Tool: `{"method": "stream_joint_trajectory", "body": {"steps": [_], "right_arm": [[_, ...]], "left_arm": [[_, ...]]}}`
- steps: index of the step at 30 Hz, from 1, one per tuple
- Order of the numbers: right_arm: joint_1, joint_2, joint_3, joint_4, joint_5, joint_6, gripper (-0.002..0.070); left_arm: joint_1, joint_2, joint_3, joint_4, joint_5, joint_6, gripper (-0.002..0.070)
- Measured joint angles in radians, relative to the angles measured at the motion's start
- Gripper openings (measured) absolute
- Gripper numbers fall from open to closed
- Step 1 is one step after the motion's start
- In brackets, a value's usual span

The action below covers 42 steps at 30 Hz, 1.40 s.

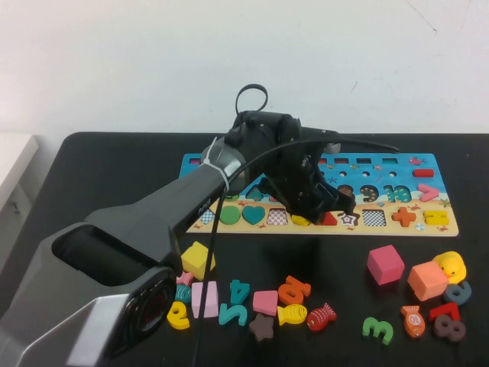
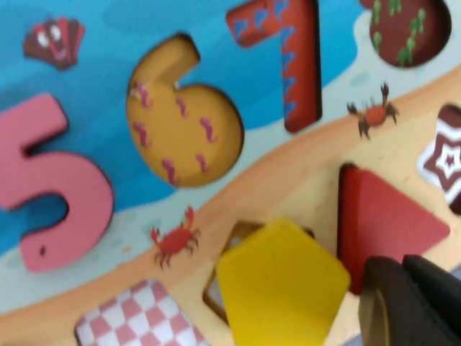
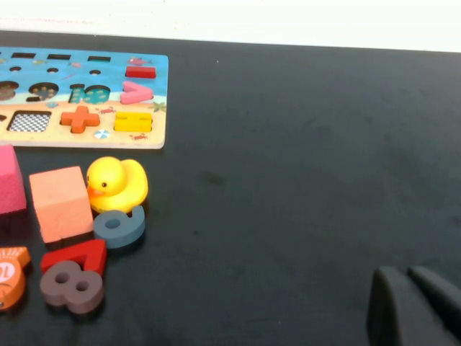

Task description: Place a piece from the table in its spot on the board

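Observation:
The yellow pentagon piece lies on the board, askew over its cut-out, whose wooden edge shows along one side. In the high view the piece is a yellow spot in the board's sandy strip under the arm. My left gripper is shut with nothing between its fingers, right beside the piece and over the red triangle. From the high view it hangs low over the board's middle. My right gripper is shut over bare table, away from the board.
Loose pieces lie along the table's front: a yellow cube, a pink cube, an orange cube, a yellow duck, plus several numerals and fish. The left arm's black body crosses the table's left half.

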<state>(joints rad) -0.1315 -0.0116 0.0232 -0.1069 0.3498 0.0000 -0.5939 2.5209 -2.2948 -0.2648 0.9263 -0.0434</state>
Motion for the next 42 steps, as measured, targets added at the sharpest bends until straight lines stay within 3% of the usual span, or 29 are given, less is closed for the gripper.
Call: {"method": "stream_joint_trajectory", "body": {"steps": [16,29,32,39,42], "right_arm": [[0.0,0.0,0.0,0.0,0.0,0.0,0.0019],[0.0,0.0,0.0,0.0,0.0,0.0,0.0019],[0.0,0.0,0.0,0.0,0.0,0.0,0.0019],[0.0,0.0,0.0,0.0,0.0,0.0,0.0019],[0.0,0.0,0.0,0.0,0.0,0.0,0.0019]], "left_arm": [[0.0,0.007,0.0,0.075,-0.096,-0.063,0.0],[0.0,-0.024,0.0,0.098,-0.069,-0.055,0.0],[0.0,-0.081,0.0,0.161,-0.019,-0.042,0.0],[0.0,-0.304,0.0,0.446,0.172,-0.035,0.0],[0.0,-0.41,0.0,0.467,0.226,0.015,0.0]]}}
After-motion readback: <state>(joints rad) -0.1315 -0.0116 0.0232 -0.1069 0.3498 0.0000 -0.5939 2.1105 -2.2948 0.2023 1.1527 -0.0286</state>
